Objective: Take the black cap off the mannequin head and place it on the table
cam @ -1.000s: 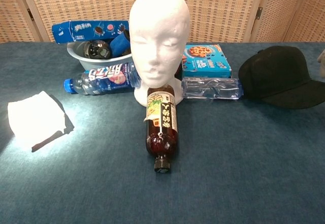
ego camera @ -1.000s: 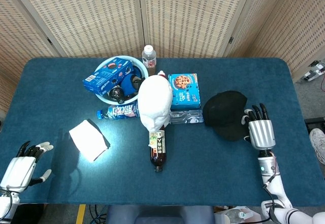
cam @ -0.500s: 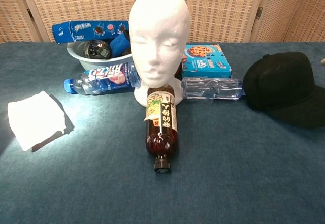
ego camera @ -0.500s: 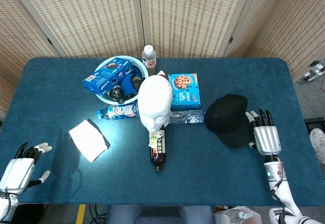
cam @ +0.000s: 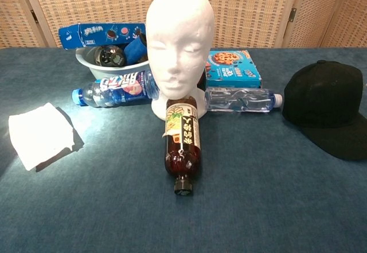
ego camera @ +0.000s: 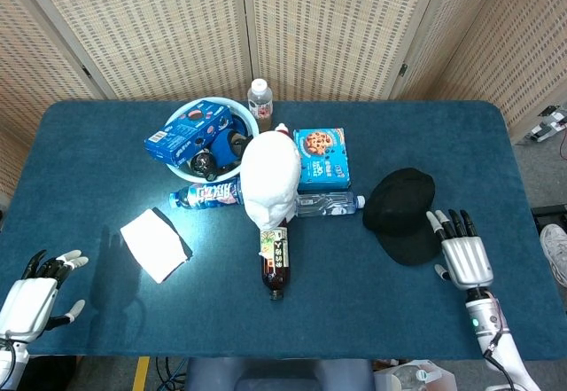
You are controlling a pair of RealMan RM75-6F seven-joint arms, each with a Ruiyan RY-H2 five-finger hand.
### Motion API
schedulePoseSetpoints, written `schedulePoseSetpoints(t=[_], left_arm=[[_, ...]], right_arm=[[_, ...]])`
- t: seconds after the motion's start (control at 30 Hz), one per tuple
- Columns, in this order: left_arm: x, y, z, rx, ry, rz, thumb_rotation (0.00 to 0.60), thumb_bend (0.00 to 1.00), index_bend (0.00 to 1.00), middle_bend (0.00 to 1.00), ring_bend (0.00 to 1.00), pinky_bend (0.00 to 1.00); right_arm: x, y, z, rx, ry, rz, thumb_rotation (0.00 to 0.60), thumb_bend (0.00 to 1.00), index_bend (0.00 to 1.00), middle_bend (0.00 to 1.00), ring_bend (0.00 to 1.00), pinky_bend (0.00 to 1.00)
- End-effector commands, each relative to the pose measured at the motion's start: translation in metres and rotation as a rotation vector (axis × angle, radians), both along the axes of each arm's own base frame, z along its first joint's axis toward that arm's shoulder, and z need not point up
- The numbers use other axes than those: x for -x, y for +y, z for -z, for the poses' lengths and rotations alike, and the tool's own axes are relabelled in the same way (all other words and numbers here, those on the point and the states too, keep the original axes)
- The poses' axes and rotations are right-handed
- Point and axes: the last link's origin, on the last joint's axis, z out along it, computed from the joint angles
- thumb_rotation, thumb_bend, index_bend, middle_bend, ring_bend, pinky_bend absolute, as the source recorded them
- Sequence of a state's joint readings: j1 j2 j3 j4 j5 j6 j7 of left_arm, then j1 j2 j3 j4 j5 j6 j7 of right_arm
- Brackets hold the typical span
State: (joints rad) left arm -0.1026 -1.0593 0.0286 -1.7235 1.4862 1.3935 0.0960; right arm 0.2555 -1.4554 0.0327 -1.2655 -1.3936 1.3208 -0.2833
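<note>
The black cap point(ego camera: 404, 214) point(cam: 327, 107) lies flat on the blue table point(ego camera: 354, 302), to the right of the bare white mannequin head point(ego camera: 270, 178) point(cam: 179, 41). My right hand point(ego camera: 462, 254) hovers just right of the cap's brim near the front edge, fingers spread, holding nothing and apart from the cap. My left hand point(ego camera: 37, 293) sits at the front left corner, fingers apart and empty. Neither hand shows in the chest view.
A dark drink bottle point(ego camera: 275, 262) lies in front of the head. A clear bottle point(ego camera: 326, 203) and a blue-labelled bottle point(ego camera: 205, 196) flank it. Behind stand a cookie box point(ego camera: 321, 156), a bowl point(ego camera: 188, 171) of items and an upright bottle point(ego camera: 259, 100). A white cloth point(ego camera: 155, 245) lies left.
The cap slid right and toward the front, away from the clear bottle. My right hand drew back toward the front edge and off the cap. The left hand barely moved.
</note>
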Motion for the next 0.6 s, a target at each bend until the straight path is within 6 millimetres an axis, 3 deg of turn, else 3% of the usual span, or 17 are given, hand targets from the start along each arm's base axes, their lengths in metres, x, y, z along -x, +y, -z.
schedulePoseSetpoints(t=[0.03,0.13,0.27,0.43,0.6], left_arm=[[0.0,0.0,-0.001,-0.006,-0.002,0.003,0.6,0.24,0.24,0.16,0.17,0.0],[0.0,0.0,-0.002,-0.014,-0.001,0.008,0.6,0.24,0.24,0.16,0.17,0.0],[0.0,0.001,-0.003,-0.023,0.0,0.014,0.6,0.24,0.24,0.16,0.17,0.0],[-0.001,0.001,-0.003,-0.028,0.0,0.02,0.6,0.24,0.24,0.16,0.17,0.0],[-0.002,0.0,-0.003,-0.03,0.0,0.024,0.6,0.24,0.24,0.16,0.17,0.0]], right_arm=[[-0.002,0.007,-0.015,0.061,-0.033,-0.023,0.6,0.0,0.0,0.05,0.0,0.0],[-0.005,0.013,-0.033,0.13,-0.058,-0.056,0.6,0.0,0.01,0.1,0.0,0.0],[-0.011,0.02,-0.059,0.18,-0.114,-0.103,0.6,0.0,0.13,0.17,0.03,0.02],[-0.018,0.032,-0.091,0.213,-0.112,-0.16,0.6,0.05,0.25,0.28,0.18,0.21],[-0.019,0.049,-0.111,0.203,-0.057,-0.15,0.6,0.08,0.29,0.3,0.19,0.23]])
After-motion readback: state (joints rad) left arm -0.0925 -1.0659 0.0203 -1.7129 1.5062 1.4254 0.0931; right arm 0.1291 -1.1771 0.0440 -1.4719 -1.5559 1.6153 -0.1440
